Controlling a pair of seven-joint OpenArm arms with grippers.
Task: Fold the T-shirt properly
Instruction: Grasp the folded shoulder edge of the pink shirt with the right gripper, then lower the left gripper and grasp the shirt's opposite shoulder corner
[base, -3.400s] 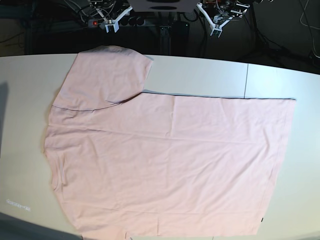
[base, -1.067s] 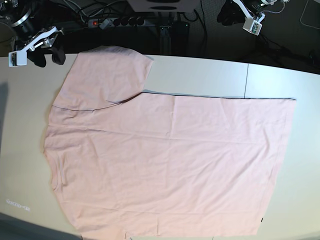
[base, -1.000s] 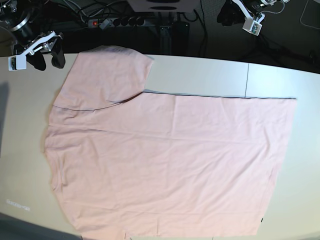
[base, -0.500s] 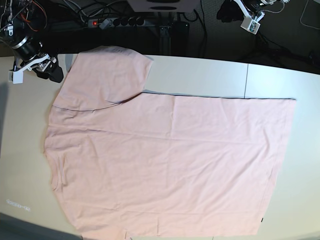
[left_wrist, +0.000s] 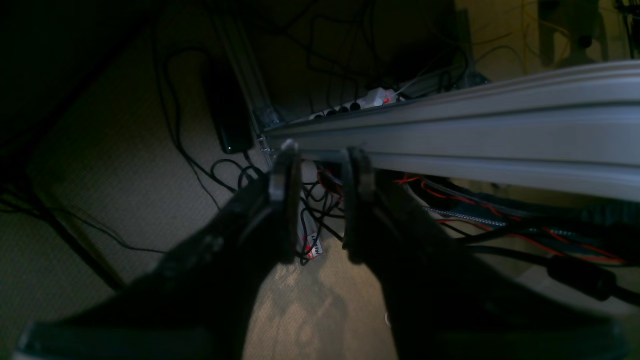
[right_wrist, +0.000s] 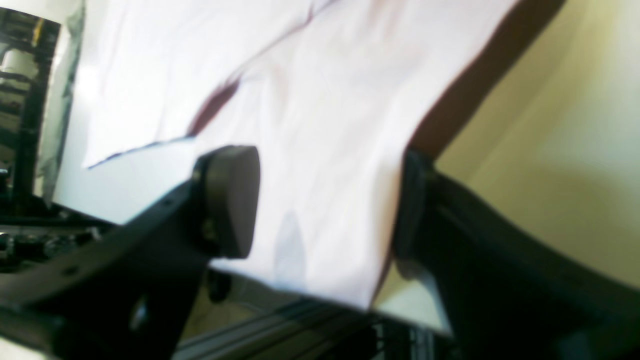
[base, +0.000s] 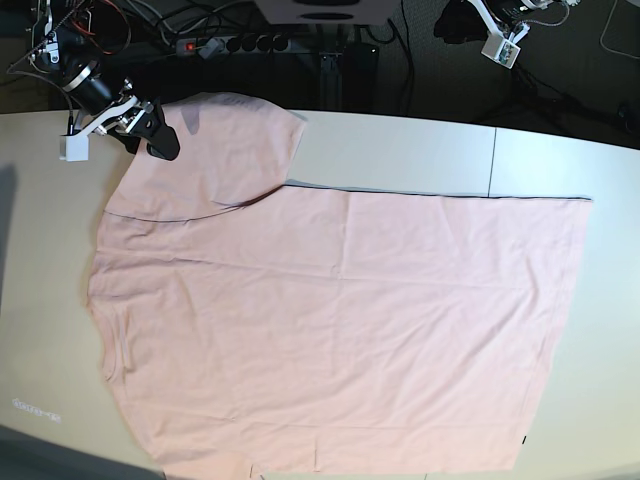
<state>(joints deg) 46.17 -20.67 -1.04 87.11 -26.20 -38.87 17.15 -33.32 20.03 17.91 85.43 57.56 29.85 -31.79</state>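
The pale pink T-shirt (base: 340, 320) lies flat on the white table (base: 420, 150), plain side up, with no lettering but a small black tag showing at its near right edge. One sleeve (base: 215, 150) points to the far left. My right gripper (base: 150, 140) hovers at that sleeve's left edge. In the right wrist view it (right_wrist: 320, 205) is open, with pink fabric (right_wrist: 325, 125) showing between the fingers (right_wrist: 230, 200). My left gripper (base: 480, 35) is behind the table's far edge, away from the shirt. In the left wrist view it (left_wrist: 320, 200) holds nothing and its jaws stand a narrow gap apart.
A power strip (base: 230, 43) and cables lie behind the table. The left wrist view shows an aluminium rail (left_wrist: 475, 130), cables and the floor. A seam (base: 492, 160) runs across the table at the right. The shirt's bottom edge reaches the table's near edge.
My right arm has come from the far left corner to the sleeve's left edge. My left arm has stayed behind the table. The shirt has not moved.
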